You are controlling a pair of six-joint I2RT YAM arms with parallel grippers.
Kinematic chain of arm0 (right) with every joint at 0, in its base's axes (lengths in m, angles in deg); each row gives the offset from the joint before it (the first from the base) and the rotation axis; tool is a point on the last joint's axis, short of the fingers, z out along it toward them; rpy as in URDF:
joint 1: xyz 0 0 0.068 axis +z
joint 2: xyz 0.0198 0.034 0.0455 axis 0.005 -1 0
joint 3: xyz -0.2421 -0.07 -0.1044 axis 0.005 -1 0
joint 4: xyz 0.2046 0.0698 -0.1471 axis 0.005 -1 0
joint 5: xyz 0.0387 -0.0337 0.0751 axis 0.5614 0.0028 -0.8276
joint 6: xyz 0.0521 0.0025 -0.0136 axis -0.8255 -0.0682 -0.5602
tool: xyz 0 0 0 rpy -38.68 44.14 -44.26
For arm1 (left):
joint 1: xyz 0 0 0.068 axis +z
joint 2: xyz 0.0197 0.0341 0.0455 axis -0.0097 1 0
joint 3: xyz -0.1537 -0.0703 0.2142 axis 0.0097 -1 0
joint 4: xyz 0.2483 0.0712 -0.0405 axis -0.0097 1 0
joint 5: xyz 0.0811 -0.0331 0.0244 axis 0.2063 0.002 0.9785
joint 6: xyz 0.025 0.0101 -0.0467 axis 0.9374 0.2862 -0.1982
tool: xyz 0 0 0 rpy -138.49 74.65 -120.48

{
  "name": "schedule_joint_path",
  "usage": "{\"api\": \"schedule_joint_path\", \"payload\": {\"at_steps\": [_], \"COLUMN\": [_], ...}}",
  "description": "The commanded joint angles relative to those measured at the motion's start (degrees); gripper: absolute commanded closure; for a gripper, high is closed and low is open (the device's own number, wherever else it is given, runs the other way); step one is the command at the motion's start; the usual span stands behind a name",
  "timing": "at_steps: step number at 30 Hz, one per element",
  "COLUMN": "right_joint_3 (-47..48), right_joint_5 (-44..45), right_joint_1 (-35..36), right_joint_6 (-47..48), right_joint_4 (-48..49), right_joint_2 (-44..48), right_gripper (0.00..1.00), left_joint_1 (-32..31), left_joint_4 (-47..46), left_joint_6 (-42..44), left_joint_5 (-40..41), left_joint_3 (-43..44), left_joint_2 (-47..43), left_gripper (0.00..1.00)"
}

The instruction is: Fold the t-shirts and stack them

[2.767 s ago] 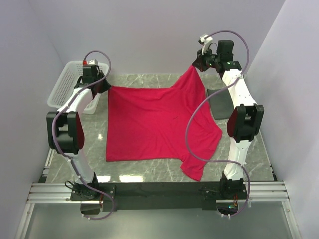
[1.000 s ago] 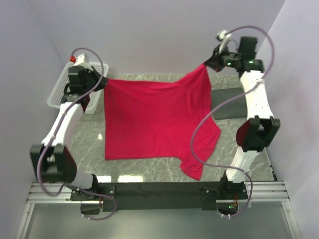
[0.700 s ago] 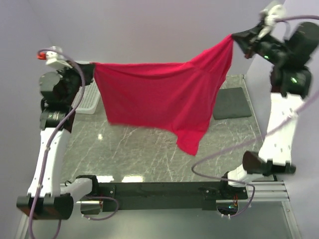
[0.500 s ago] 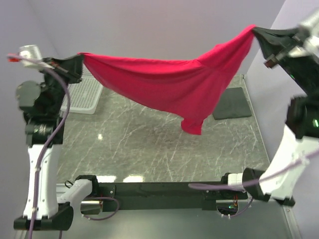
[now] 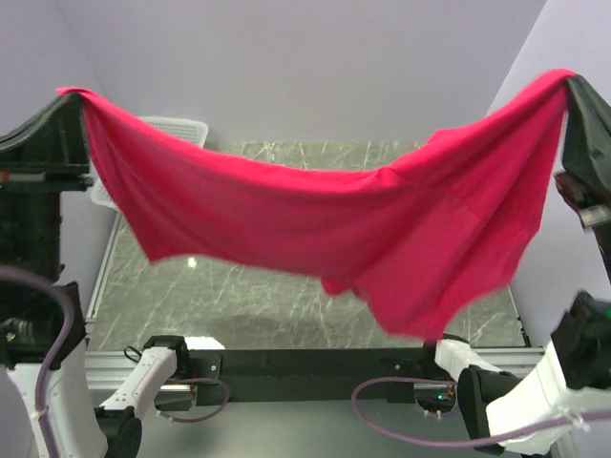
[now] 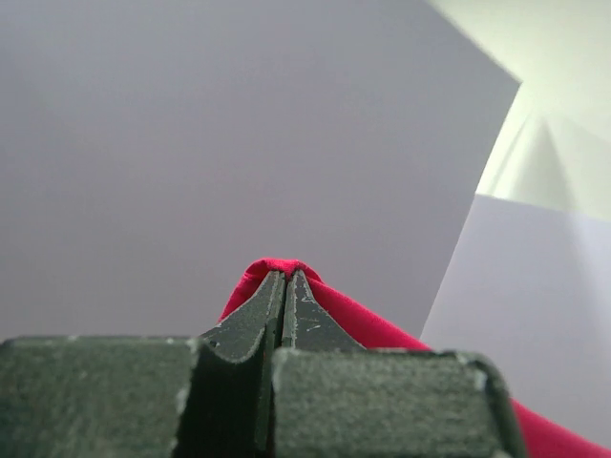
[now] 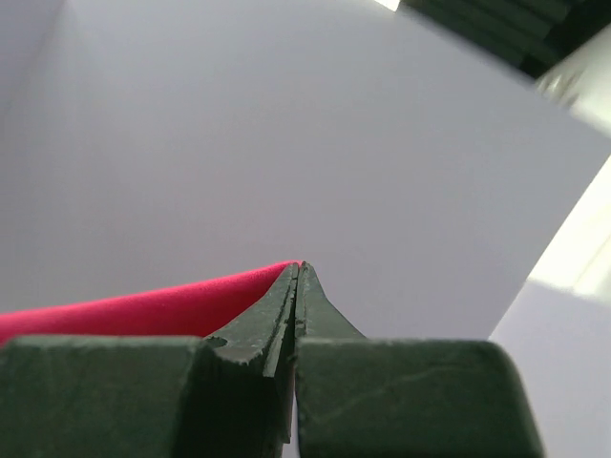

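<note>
The red t-shirt (image 5: pixel 315 229) hangs across mid-frame, clear of the table (image 5: pixel 239 305), sagging between two pinched corners — the left gripper (image 6: pixel 286 286) is clamped on one at upper left, the right gripper (image 7: pixel 298 277) on the other at upper right. Lowering both evenly, span taut, should lay it flat. The white basket (image 5: pixel 181 125) at upper left is mostly hidden — its contents cannot be told.

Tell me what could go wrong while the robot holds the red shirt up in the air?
1. The left gripper and right gripper each pinch only a small bit of the t-shirt at their very tips, so a corner might slip out and drop.
2. The shirt sags in the middle and hangs lower on the right side, so it may land bunched on the table instead of flat.
</note>
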Motion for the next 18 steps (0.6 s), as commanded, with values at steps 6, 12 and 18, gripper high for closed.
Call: {"api": "schedule_joint_path", "payload": {"at_steps": [6,12,18], "right_joint_3": [-32.49,-59.14,-65.97], "right_joint_5": [-3.66,-9.37,-6.86], "right_joint_1": [-0.30,1.63,5.67], "right_joint_6": [-0.95,1.51,11.86], "right_joint_4": [2.81,12.92,16.47], "right_joint_2": [-3.57,-7.52,-23.65], "right_gripper": [1.00,1.00,1.00], "left_joint_1": [0.21,0.21,-0.49], "left_joint_4": [1.10,-5.74,-13.58], "left_joint_6": [-3.69,-4.57,-4.22], "left_joint_5": [-0.91,-1.52,0.05], "left_joint_3": [-21.90,-38.78,-43.64], "left_joint_2": [5.57,12.94,30.93], "left_gripper": [0.99,0.99,0.99]}}
